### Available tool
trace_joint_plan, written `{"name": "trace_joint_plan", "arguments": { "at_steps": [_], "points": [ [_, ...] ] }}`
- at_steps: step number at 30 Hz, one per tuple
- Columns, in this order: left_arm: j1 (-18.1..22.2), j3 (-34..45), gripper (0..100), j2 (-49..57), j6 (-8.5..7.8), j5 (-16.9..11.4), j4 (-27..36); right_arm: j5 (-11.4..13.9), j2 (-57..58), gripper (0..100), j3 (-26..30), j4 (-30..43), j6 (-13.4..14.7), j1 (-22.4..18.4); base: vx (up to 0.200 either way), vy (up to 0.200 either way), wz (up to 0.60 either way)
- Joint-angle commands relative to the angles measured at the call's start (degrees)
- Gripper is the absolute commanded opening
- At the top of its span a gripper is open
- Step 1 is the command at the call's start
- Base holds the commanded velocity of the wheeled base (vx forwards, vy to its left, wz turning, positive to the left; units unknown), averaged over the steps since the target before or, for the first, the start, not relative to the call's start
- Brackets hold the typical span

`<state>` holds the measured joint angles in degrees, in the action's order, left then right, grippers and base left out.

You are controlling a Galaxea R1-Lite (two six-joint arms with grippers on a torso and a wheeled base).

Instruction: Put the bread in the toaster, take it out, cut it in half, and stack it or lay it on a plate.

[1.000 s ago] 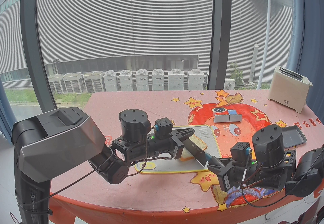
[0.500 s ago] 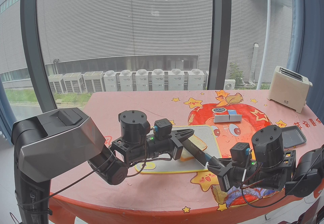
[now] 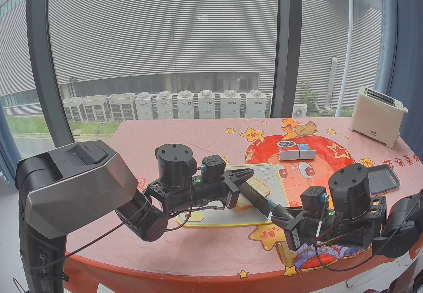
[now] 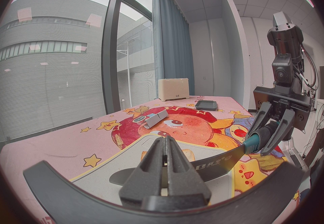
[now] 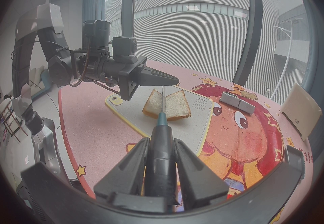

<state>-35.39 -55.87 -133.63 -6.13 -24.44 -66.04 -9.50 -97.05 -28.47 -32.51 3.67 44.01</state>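
The right gripper (image 3: pixel 275 219) is clenched on the teal handle of the knife (image 3: pixel 257 200). The blade is laid edge-down across the middle of the bread (image 3: pixel 261 184), which lies on the cutting board (image 3: pixel 211 218) on the bench (image 3: pixel 176 139). The handle is held low, near the front edge of the board, probably so that the blade can be drawn through the slice in one straight line. In the right wrist view the slice seems parted along the blade into two halves lying side by side. Whether the cut goes fully through cannot be told.

The left gripper (image 3: pixel 246 173) is closed, with nothing seen between its fingers. Its tips are set over the far edge of the bread, just above the blade, probably to press down on the back of it. Contact with the bread cannot be confirmed. The toaster (image 3: pixel 376 115) and the dark plate (image 3: pixel 382 178) are placed well apart on the right, out of the way of the cutting.
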Motion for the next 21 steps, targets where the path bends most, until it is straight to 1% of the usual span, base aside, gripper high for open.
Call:
{"name": "trace_joint_plan", "arguments": {
  "at_steps": [1,6,12,14,16,18,21],
  "points": [
    [-0.03,-0.64,0,-0.58,0.07,0.01,-0.06,0.09,-0.07,0,0.08,-0.10,0.11,0.03,0.000,0.000,0.00],
    [-0.12,-2.31,0,-0.49,0.07,0.01,0.38,0.00,0.02,0,-0.01,-0.01,1.16,0.11,0.000,0.000,0.00],
    [-0.03,-2.23,0,-0.40,0.07,0.01,-0.06,0.00,0.02,0,-0.01,-0.10,1.16,0.11,0.000,0.000,0.00],
    [0.06,-2.84,0,1.53,0.86,-0.08,-0.50,0.00,0.19,0,0.08,-0.10,1.16,0.03,0.000,0.000,0.00],
    [0.15,-2.93,0,2.32,1.03,-0.08,-0.58,0.00,0.19,0,0.08,-0.10,1.16,0.03,0.000,0.000,0.00],
    [0.41,-2.84,0,6.02,2.09,-0.08,-0.58,0.00,0.19,0,0.08,-0.01,1.16,0.11,0.000,0.000,0.00],
    [0.58,-3.02,0,7.25,2.09,-0.08,-0.58,0.00,0.19,0,0.08,-0.01,1.16,0.11,0.000,0.000,0.00]
  ]
}}
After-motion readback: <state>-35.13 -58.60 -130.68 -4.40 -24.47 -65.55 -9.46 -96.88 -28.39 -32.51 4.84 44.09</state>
